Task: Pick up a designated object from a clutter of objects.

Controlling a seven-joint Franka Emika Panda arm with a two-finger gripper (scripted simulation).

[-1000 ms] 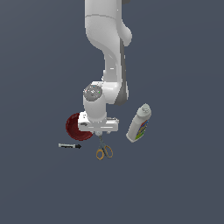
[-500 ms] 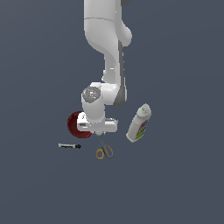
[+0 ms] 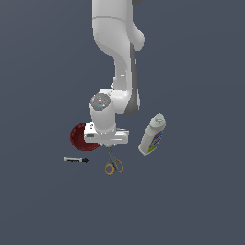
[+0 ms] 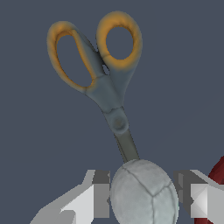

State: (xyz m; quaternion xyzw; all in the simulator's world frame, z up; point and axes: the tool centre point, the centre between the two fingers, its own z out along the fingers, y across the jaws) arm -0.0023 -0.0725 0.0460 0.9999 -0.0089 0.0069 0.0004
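The tool (image 4: pixel 142 199) straddles the small white-grey ball (image 4: pixel 143 194), one finger (image 4: pixel 94 197) on each side; a thin gap shows beside each pad, so it looks released, not clamped. The ball lies at the blade tips of the orange-handled scissors (image 4: pixel 98 70) on the counter (image 3: pixel 191 201), just beside the dark red bowl (image 3: pixel 79 135). The black marker (image 3: pixel 76 159) and the white labelled bottle (image 3: pixel 152 135) lie apart, nowhere near any visible counter edge.

Scissors (image 4: pixel 105 74) (blades) against ball (image 4: pixel 143 192)
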